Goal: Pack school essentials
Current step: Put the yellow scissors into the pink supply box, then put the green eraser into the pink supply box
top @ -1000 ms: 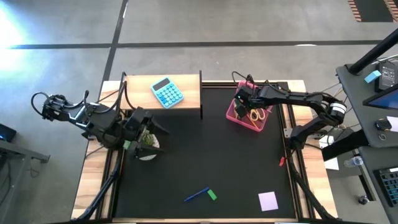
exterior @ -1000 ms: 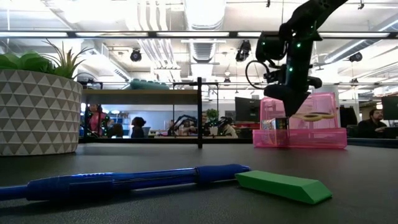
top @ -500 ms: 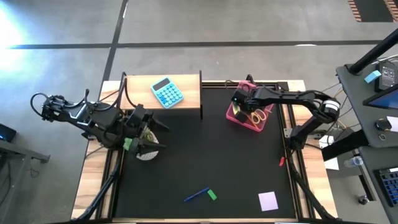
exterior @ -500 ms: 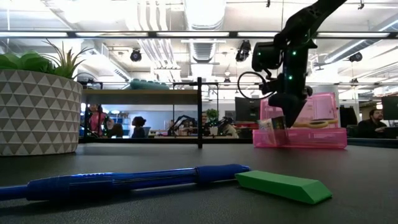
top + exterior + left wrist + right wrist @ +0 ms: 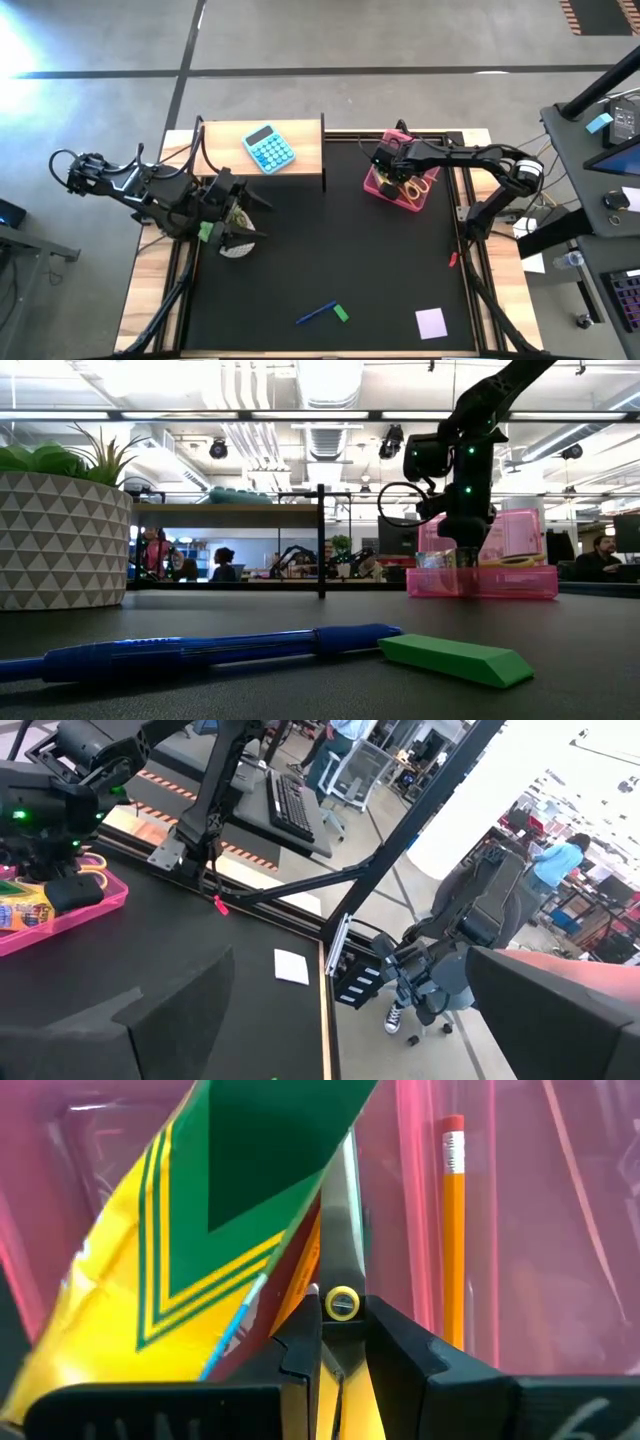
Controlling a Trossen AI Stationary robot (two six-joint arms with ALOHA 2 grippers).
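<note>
No legible writing anywhere. Right gripper [image 5: 385,160] sits in the pink tray [image 5: 378,184], fingers clamped on the scissors [image 5: 340,1280]; left gripper [image 5: 232,212] stands open. Blue pen [image 5: 200,650] lies flat, long axis crosswise in the low view.

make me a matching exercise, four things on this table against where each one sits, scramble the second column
Things:
1. blue pen
2. purple note pad
3. calculator
4. scissors

Places:
A. on the wooden board at the far edge of the table
B. in the pink tray, under the right gripper
C. alone near the table's front right corner
D. front middle of the mat, beside the green eraser

Pairs: 1-D, 2-C, 3-A, 4-B
</note>
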